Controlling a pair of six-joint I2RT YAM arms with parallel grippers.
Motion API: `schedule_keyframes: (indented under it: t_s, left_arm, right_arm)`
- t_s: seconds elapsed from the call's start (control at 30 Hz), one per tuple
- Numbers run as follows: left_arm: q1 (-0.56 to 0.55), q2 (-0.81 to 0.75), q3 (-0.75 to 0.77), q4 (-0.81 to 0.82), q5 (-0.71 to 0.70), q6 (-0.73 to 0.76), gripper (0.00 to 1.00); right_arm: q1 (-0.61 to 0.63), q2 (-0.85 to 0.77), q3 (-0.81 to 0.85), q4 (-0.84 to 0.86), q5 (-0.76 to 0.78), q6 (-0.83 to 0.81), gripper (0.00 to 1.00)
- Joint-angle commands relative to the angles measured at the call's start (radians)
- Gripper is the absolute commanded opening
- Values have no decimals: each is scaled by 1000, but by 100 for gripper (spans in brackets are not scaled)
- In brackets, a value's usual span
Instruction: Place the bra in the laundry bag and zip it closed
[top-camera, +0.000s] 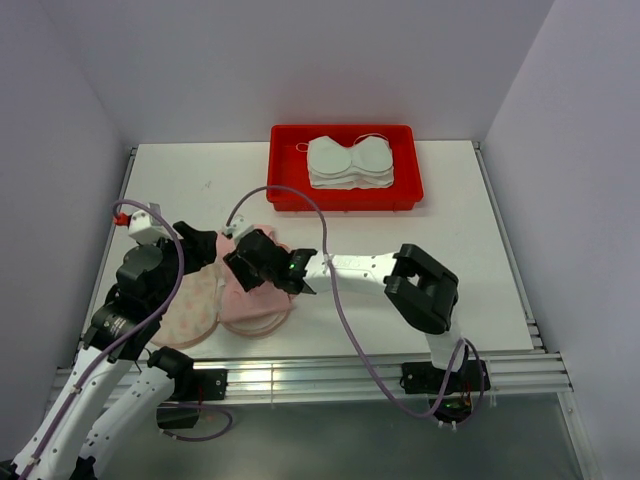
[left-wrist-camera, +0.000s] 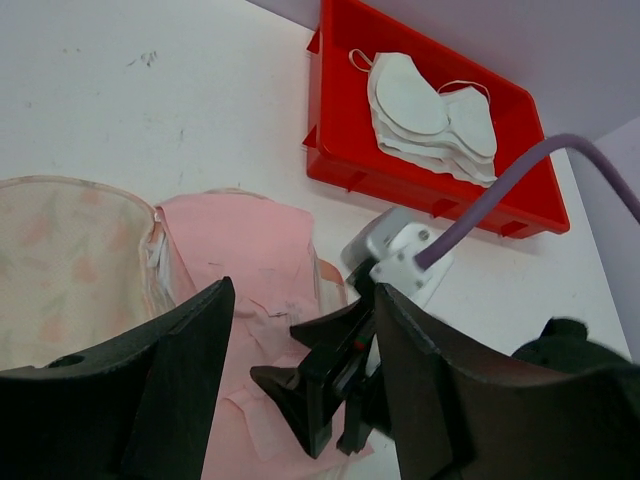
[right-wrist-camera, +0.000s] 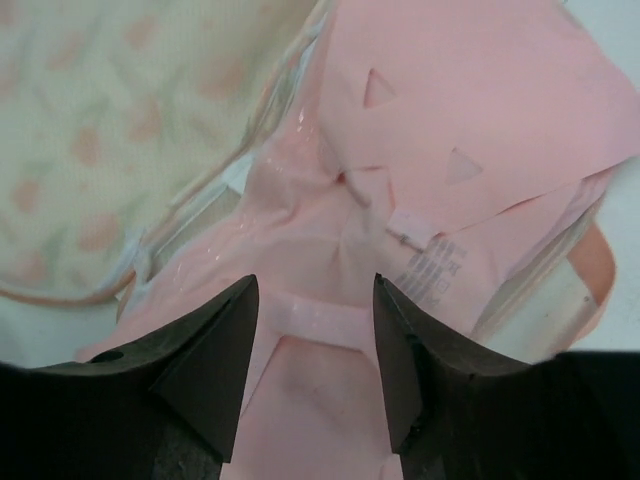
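Observation:
The laundry bag (top-camera: 190, 305) lies open at the front left, its cream patterned half showing in the left wrist view (left-wrist-camera: 60, 260) and the right wrist view (right-wrist-camera: 100, 130). The pink bra (top-camera: 258, 310) lies on the bag's right half, its label showing (right-wrist-camera: 440, 260); it also shows in the left wrist view (left-wrist-camera: 240, 260). My right gripper (top-camera: 262, 262) is open just above the bra (right-wrist-camera: 450, 100), a finger on either side of a pink strap (right-wrist-camera: 315, 285). My left gripper (top-camera: 200, 248) is open and empty (left-wrist-camera: 305, 290), raised above the bag and facing the right gripper (left-wrist-camera: 320, 385).
A red plastic tray (top-camera: 290, 190) with a stack of white bras (top-camera: 348, 162) stands at the back centre; it also shows in the left wrist view (left-wrist-camera: 335, 130). A purple cable (top-camera: 330, 270) loops over the right arm. Grey walls enclose the white table.

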Motion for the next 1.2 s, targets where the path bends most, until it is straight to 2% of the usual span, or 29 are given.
schedule_keyframes:
  t_s: [0.0, 0.13, 0.23, 0.37, 0.47, 0.6, 0.7, 0.77, 0.8, 0.83, 0.9, 1.03, 1.17]
  left_arm:
    - [-1, 2, 28, 35, -13, 31, 65]
    - [-1, -2, 16, 55, -1, 29, 67]
    - [-1, 9, 10, 73, 42, 17, 67]
    - [-1, 29, 17, 73, 67, 52, 67]
    - [-1, 38, 37, 61, 79, 101, 66]
    - [-1, 48, 28, 82, 81, 129, 66]
    - [-1, 61, 13, 98, 108, 132, 66]
    - [-1, 69, 8, 107, 130, 129, 66]
    - [-1, 72, 5, 110, 142, 129, 66]
    - [0, 74, 0, 118, 154, 133, 66]
    - [-1, 78, -4, 119, 160, 137, 66]
    - [-1, 80, -23, 135, 196, 126, 65]
    - [-1, 83, -27, 139, 228, 120, 64]
  right_arm:
    - [-67, -91, 20, 49, -18, 72, 59]
    - [-164, -197, -42, 90, -40, 83, 66]
    - [-238, -228, -51, 84, -34, 86, 65]
    - [-431, -182, 4, 24, -6, 96, 65]
    - [-531, -112, 58, -29, 11, 102, 64]
    - [-706, 23, 255, -151, 74, 118, 64]
    - [-775, 155, 436, -269, 55, 145, 66]
    - [-821, 273, 548, -371, 48, 152, 70]
    - [-832, 313, 664, -408, 42, 155, 73]
    - [-849, 348, 712, -457, 40, 156, 78]
    - [-867, 459, 879, -520, 3, 170, 81]
    - [-906, 563, 978, -567, -61, 222, 88]
    - [-935, 584, 932, -556, -133, 335, 89]
